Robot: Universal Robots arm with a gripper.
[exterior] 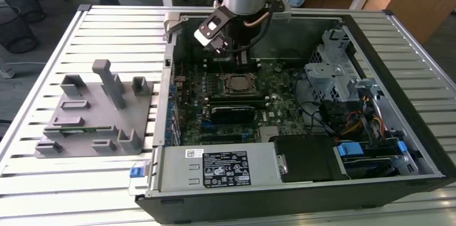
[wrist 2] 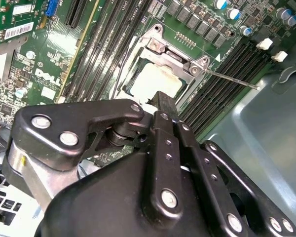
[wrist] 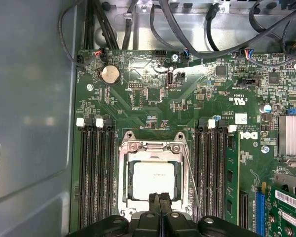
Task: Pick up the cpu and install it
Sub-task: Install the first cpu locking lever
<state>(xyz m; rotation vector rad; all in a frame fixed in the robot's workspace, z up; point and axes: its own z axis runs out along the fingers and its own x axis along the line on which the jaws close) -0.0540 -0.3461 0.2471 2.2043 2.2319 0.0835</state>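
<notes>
The cpu point(wrist: 153, 178) lies flat inside the socket frame point(wrist: 153, 146). In the first wrist view the jaws are pressed together, empty, over the frame's edge. The exterior view adds a grey fixture point(exterior: 93, 119) on the counter point(exterior: 71, 183), well apart from the frame.

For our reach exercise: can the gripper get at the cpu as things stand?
Probably yes. The gripper hangs just above the cpu, whose top lies bare in the socket frame, with nothing across it. The lever stands off to one side.
</notes>
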